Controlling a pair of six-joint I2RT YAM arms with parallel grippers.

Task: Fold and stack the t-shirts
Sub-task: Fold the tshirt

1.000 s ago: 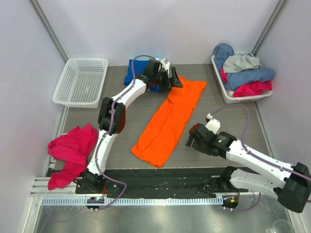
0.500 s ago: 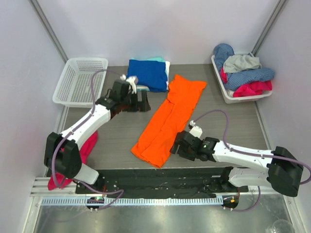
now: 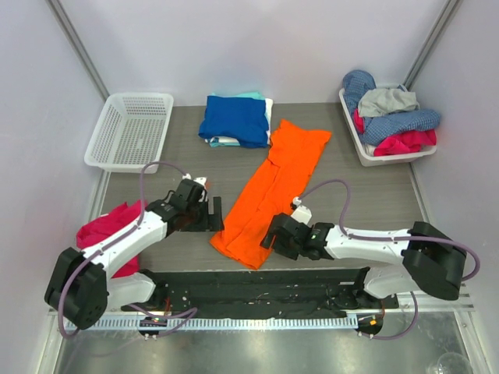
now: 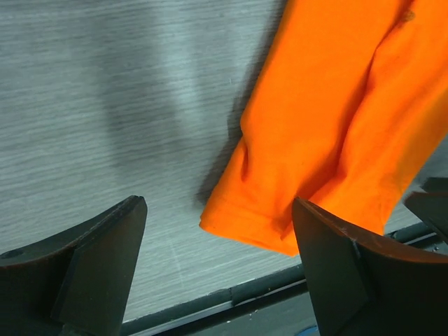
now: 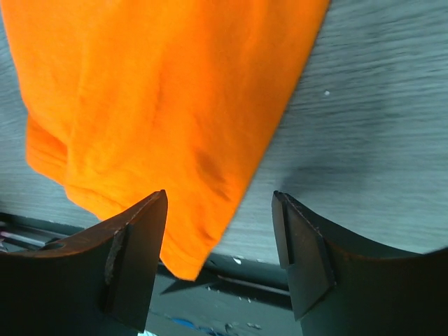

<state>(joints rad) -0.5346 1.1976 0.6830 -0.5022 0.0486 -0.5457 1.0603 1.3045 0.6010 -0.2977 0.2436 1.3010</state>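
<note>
The bright orange t-shirt (image 3: 273,191) lies folded into a long strip, running diagonally from the far middle to the table's near edge. My left gripper (image 3: 216,219) is open and empty just left of its near end. In the left wrist view the shirt's hem corner (image 4: 266,224) lies between and beyond the fingers (image 4: 98,252). My right gripper (image 3: 270,237) is open and empty at the near right corner, with the orange cloth (image 5: 161,105) reaching in between its jaws. The royal blue shirt (image 3: 234,118) lies folded at the back on top of pale teal and white ones.
A white mesh basket (image 3: 129,128) stands at the back left. A white tray (image 3: 360,139) heaped with clothes stands at the back right. A magenta cloth (image 3: 105,234) lies crumpled at the near left. A black strip (image 3: 257,282) runs along the table's near edge.
My left arm has drawn back from the blue stack to the orange shirt's near left corner. My right gripper has moved left to the shirt's near right corner. Both stay open.
</note>
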